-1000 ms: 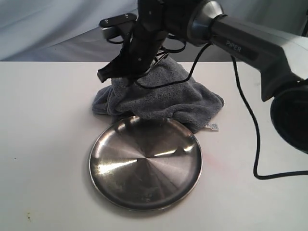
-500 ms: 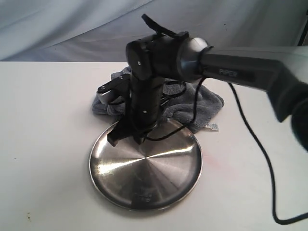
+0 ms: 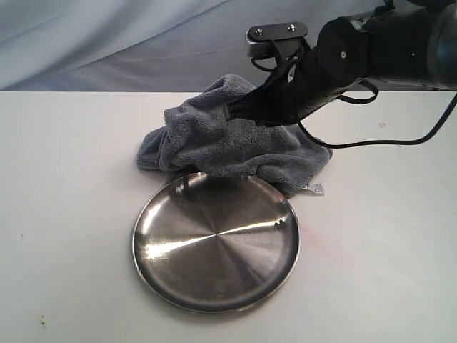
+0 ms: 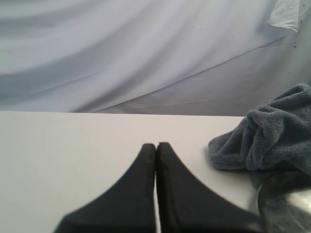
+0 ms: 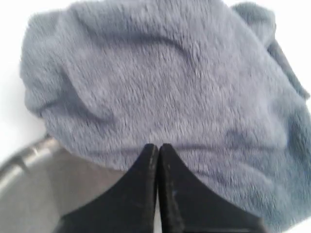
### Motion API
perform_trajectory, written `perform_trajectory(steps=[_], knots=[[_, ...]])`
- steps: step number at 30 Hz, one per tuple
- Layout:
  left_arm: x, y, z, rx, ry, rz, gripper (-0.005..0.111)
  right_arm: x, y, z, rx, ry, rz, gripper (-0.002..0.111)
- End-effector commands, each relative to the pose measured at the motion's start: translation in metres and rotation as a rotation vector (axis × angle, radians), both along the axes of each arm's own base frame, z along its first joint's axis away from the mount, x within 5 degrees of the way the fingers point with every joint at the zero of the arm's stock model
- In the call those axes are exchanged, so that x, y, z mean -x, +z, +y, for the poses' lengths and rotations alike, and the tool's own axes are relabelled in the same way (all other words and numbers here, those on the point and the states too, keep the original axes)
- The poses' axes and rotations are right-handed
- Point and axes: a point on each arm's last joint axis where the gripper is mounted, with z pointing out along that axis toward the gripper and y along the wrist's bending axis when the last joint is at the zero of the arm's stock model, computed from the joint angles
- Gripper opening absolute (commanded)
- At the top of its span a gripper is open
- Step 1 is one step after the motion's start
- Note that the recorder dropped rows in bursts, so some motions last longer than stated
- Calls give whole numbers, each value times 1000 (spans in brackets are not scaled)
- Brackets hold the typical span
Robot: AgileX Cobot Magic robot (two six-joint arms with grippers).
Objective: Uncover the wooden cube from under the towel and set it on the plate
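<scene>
towel [image 3: 207, 139]: dark grey fluffy terry cloth, bunched into a rumpled heap with deep folds, rising to a rounded hump at its far side

towel position: on the white worktop [image 3: 71, 214] just behind the plate, its near edge draped over the plate's far rim

towel label [image 3: 314, 189]: small, white, at the near right edge, lying on the worktop just beside the plate

plate [image 3: 214, 250]: round, shiny stainless steel, shallow raised rim, radial streaks of reflection, lying flat and upright

wooden cube: hidden, no part shows in any view

Exterior view angled down on table [image 3: 64, 186], wrist views low, all share towel [image 3: 214, 139]
</scene>
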Motion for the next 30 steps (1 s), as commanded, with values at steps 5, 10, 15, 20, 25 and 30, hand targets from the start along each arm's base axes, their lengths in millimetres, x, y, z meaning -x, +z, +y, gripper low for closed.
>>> perform_trajectory(steps=[5,10,15,20,25,30], knots=[[0,-1,0,2,0,-1,1,-17,11,7,-140,-27,-220,0],[0,-1,0,2,0,-1,1,-33,-9,16,-51,-11,-80,0],[0,-1,0,0,-1,-1,1,-53,-8,27,-11,-6,2,0],[0,-1,0,0,-1,-1,1,-58,8,30,5,29,-23,23],[0,-1,0,2,0,-1,1,-58,15,36,-11,85,-42,79],[0,-1,0,2,0,-1,1,-66,-4,38,21,92,-54,93]])
